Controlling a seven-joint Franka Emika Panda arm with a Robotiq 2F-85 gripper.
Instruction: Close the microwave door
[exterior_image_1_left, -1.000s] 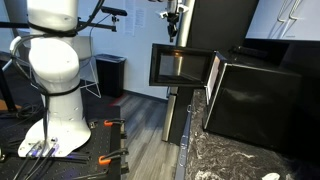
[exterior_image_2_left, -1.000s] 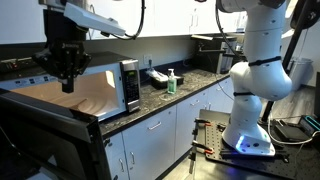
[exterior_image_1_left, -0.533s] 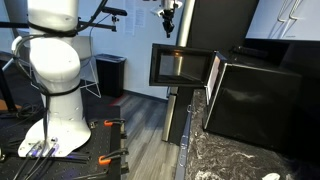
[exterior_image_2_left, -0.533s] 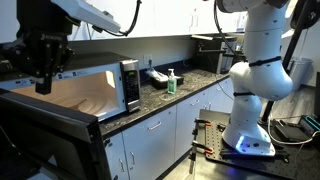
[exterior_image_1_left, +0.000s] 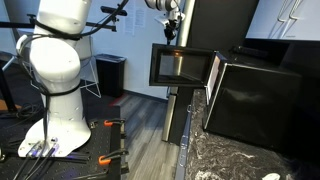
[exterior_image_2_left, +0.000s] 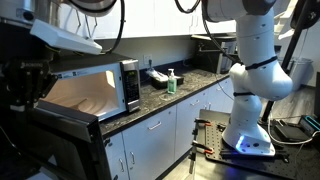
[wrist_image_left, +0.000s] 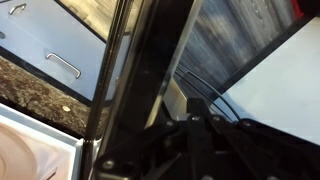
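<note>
A single black microwave (exterior_image_1_left: 255, 100) sits on a dark speckled stone table (exterior_image_1_left: 230, 160). Its one microwave door (exterior_image_1_left: 180, 65), a black frame around a glossy window catching warm light, stands swung wide open. The door juts out past the table's front edge and over the floor (exterior_image_1_left: 140, 140).

One white arm (exterior_image_1_left: 60, 55) reaches across the top of the scene. Its tool (exterior_image_1_left: 172, 35) hangs just above the door's top edge, near the door's middle, with no gap seen between them. The tool is small and dark here, and in the wrist view only blurred black parts of it show at the bottom, but its fingers are together.

In an exterior view the microwave (exterior_image_2_left: 128, 85) shows its lit, pale cavity and its control panel at the right. A large dark mass at the far left is probably the tool (exterior_image_2_left: 28, 80), close to the camera.

The wrist view looks down past a black slanted bar, perhaps the door's edge, to two metal drawer handles (wrist_image_left: 62, 66) below the table's rim.

One green bottle (exterior_image_2_left: 171, 82) stands on the table, well apart from the microwave. One dark bin (exterior_image_1_left: 111, 73) stands on the floor beyond the door. Open floor lies between the white robot base (exterior_image_1_left: 50, 125) and the door's free edge.
</note>
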